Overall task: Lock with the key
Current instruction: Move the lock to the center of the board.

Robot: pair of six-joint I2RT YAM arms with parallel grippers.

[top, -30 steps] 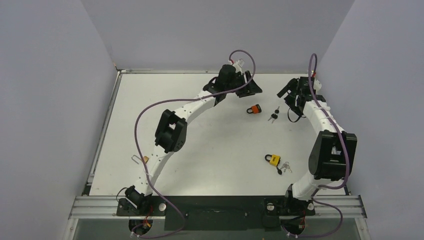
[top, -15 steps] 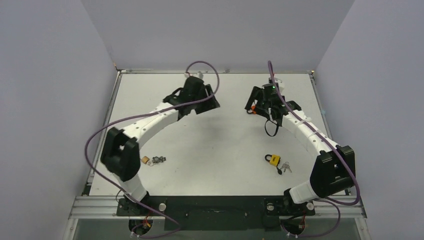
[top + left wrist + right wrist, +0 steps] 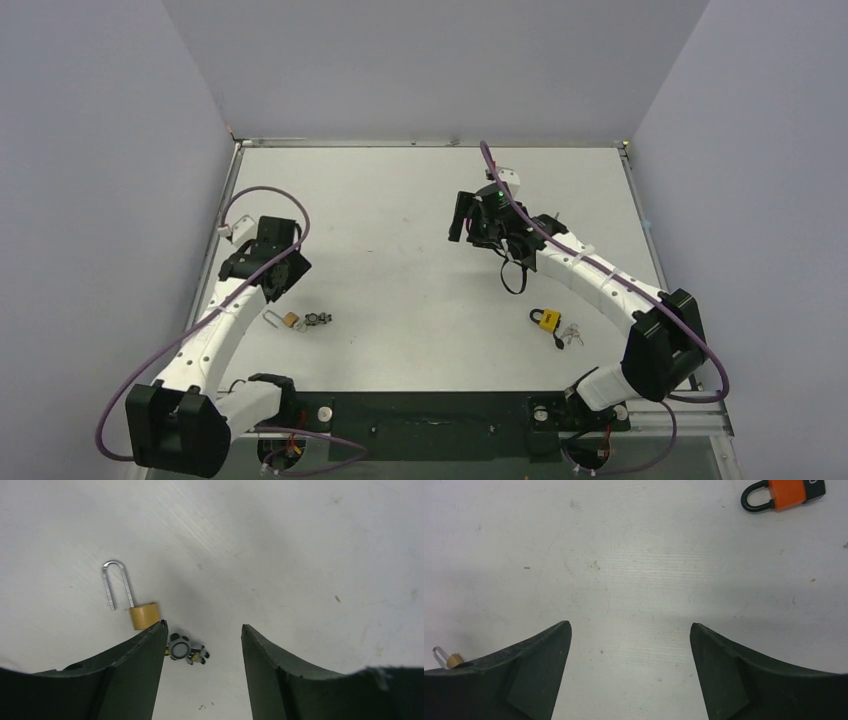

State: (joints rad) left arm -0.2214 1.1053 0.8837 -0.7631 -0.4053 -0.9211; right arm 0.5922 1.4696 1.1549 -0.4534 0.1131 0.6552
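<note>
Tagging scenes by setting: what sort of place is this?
Likely a lab test cell: table boxed by plain walls, left arm and right arm bolted to a rail, yellow padlock and brass padlock as props.

The left arm (image 3: 207,338) and right arm (image 3: 592,281) are showing white links and bulky black joints, with purple cables (image 3: 262,189) looping loosely along both.

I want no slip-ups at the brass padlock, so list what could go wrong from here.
1. The key lies flat, close beside the brass padlock; the open left gripper may nudge the lock or pinch both.
2. The key sits off-centre, near one finger, so closing could push it away.
</note>
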